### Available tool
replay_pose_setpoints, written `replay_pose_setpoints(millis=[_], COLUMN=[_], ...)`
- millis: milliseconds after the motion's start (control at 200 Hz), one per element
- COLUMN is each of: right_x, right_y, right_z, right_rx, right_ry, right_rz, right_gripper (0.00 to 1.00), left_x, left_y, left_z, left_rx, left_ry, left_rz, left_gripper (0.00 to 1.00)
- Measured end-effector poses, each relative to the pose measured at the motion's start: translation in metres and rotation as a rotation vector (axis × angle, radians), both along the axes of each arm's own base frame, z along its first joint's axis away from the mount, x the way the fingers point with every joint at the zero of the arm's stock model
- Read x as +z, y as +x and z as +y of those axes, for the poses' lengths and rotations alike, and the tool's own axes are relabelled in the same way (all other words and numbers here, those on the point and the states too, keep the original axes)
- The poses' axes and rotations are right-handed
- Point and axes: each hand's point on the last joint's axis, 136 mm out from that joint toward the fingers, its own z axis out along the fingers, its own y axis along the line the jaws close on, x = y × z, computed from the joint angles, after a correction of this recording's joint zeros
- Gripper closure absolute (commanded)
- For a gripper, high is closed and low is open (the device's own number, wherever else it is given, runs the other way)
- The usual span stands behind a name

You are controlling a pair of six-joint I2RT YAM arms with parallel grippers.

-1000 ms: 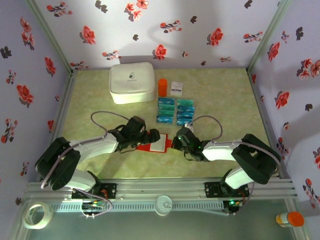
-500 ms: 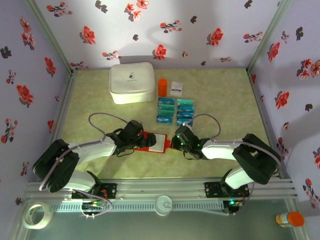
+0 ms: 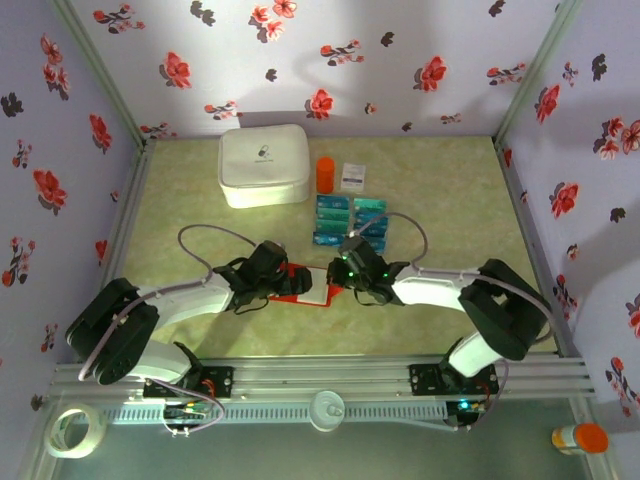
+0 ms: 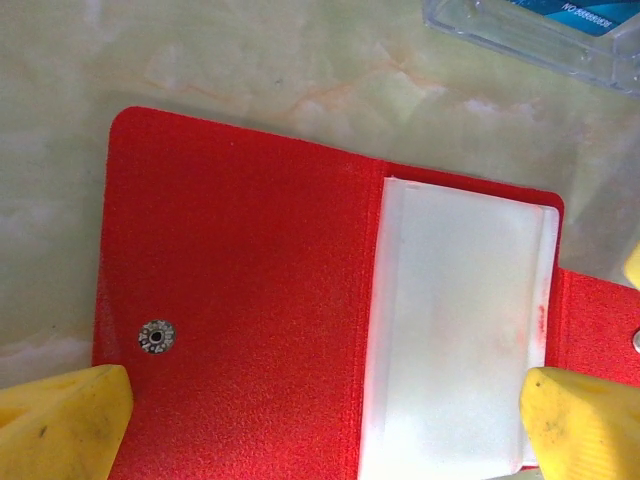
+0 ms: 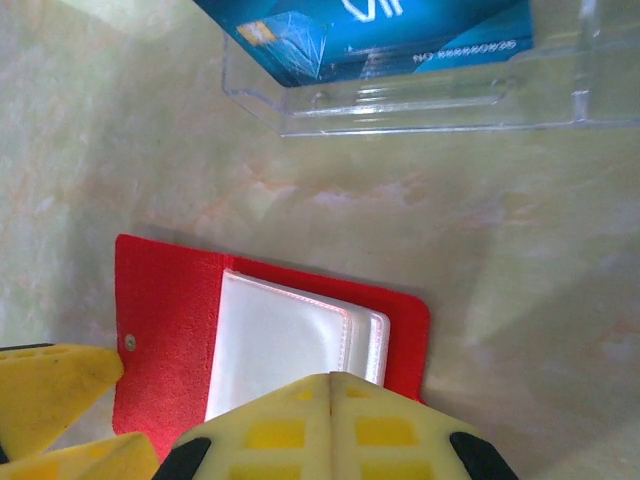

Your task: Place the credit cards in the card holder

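Floral paper walls enclose a pale green marbled worktop [image 3: 450,190]. The red card holder [image 3: 305,283] lies open and flat near its front centre, clear pockets [image 4: 455,320] showing. The left end effector [image 4: 320,425] straddles it with jaws wide, holding nothing. The right end effector [image 5: 330,420] is nearly closed, most likely pinching the holder's thin edge, its tip over the pockets' edge. Just beyond, the teal credit cards [image 3: 350,222] sit in clear trays [image 5: 420,100]; farther back stand a white zip case [image 3: 263,165] and an orange cylinder [image 3: 325,173].

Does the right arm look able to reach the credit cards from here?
Likely yes: bare table lies between the right hand and the credit cards just ahead; the shut hand must open first.
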Motion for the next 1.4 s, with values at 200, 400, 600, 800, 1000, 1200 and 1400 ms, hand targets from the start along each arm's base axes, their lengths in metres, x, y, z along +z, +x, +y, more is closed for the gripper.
replay_pose_setpoints(millis=[200,400,600,800,1000,1200,1400], right_x=[-0.016,-0.025,-0.025,-0.025,-0.018,0.008,0.010], right_y=[0.000,0.000,0.004,0.005,0.002,0.004,0.011], right_z=[0.007,0.008,0.013,0.016,0.009,0.007,0.017], right_rx=[0.020,0.026,0.034,0.046,0.047,0.049,0.057], right_ry=[-0.021,-0.038,-0.038,-0.037,-0.056,-0.044,-0.044], right_rz=[0.042,0.057,0.053,0.054,0.057,0.012,0.011], right_gripper=[1.00,1.00,1.00,1.00,1.00,1.00,1.00], left_x=[-0.002,-0.004,-0.005,-0.006,-0.007,-0.007,-0.008], left_y=[-0.001,-0.002,-0.003,-0.003,-0.003,-0.003,-0.003], left_z=[0.002,0.002,0.003,0.004,0.004,0.004,0.004], left_rx=[-0.002,-0.016,-0.031,-0.042,-0.048,-0.049,-0.047], left_ry=[0.026,0.042,0.067,0.086,0.095,0.098,0.099], left_rz=[-0.010,-0.017,-0.030,-0.041,-0.048,-0.049,-0.052], left_gripper=[0.00,0.00,0.00,0.00,0.00,0.00,0.00])
